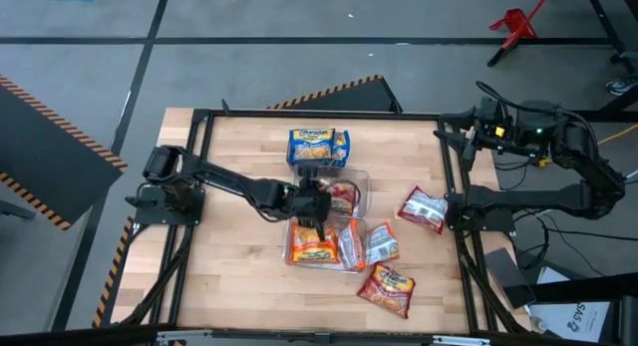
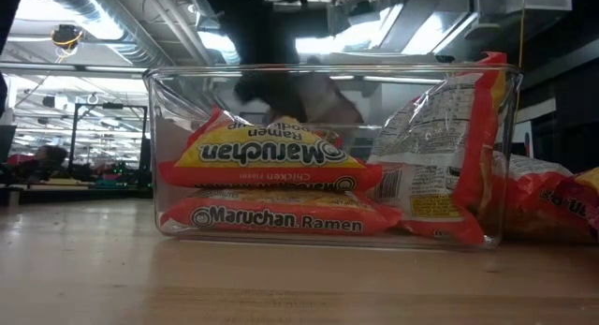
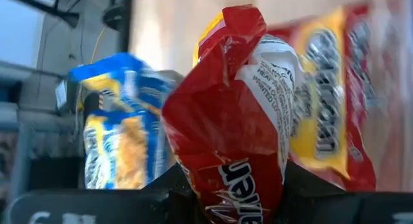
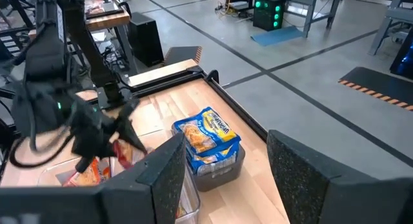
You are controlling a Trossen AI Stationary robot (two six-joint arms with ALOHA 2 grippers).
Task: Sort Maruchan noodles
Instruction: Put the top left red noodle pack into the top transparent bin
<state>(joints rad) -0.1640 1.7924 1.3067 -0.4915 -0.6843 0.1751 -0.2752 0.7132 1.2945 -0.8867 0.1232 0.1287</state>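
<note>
My left gripper (image 1: 316, 208) reaches over the clear bins at the table's middle and is shut on a crumpled red-and-silver Maruchan packet (image 3: 233, 114). Blue-and-yellow packets (image 1: 319, 147) are piled in the far bin. Orange packets (image 2: 271, 189) lie stacked flat in the near bin (image 2: 159, 147), with one packet (image 2: 435, 156) standing on edge beside them. Three loose packets (image 1: 424, 208) (image 1: 379, 242) (image 1: 389, 289) lie on the table to the right of the bins. My right gripper (image 4: 226, 166) waits open at the table's far right corner. My left gripper pinches the red-and-silver packet by one end (image 3: 226, 185) between its two fingers (image 3: 161, 193). The film is bunched and creased there. The rest of the packet stands out beyond the fingers, lifted clear. How far back it reaches I cannot see.
A middle clear bin (image 1: 361, 184) holds a red packet (image 1: 344, 198). A black frame (image 1: 454, 186) rims the wooden table. Bare wood lies to the left of the bins and along the near edge.
</note>
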